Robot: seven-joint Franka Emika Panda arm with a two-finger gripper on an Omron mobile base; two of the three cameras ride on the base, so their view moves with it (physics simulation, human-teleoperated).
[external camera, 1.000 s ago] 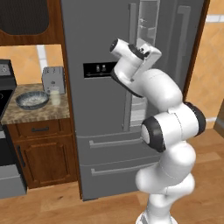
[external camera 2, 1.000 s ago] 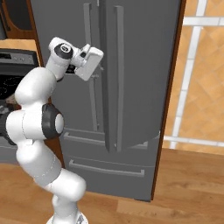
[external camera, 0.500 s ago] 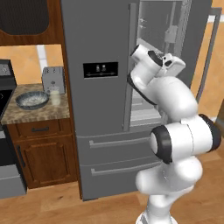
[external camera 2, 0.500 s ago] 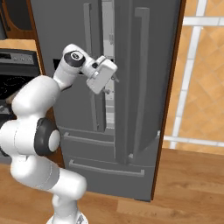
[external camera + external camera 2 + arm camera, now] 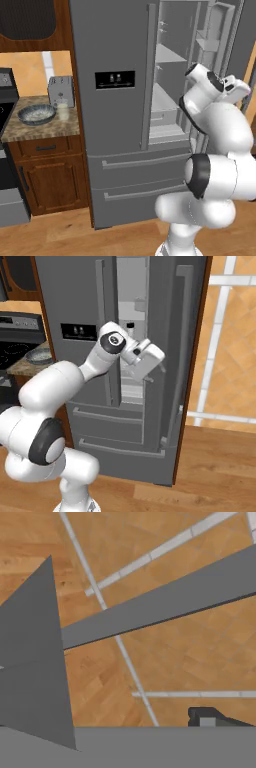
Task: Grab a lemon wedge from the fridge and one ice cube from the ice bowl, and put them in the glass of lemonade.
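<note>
The fridge (image 5: pixel 120 125) stands with its right upper door (image 5: pixel 182 356) swung open, showing pale shelves (image 5: pixel 167 95) inside and door bins (image 5: pixel 210 35) on the open door; the left door, with its black dispenser panel (image 5: pixel 115 79), is shut, as are the 2 lower drawers (image 5: pixel 137 177). The arm reaches up in front of the opening, and the gripper (image 5: pixel 156 367) sits just beside the open door's edge, holding nothing; whether its jaws are spread or closed I cannot tell. No lemon wedge can be made out on the shelves. On the stone counter (image 5: pixel 42 131) left of the fridge, the ice bowl (image 5: pixel 36 114) lies beside the glass (image 5: pixel 63 111), which stands just in front of the toaster (image 5: pixel 61 91). The hand view looks mostly at the tiled wall.
</note>
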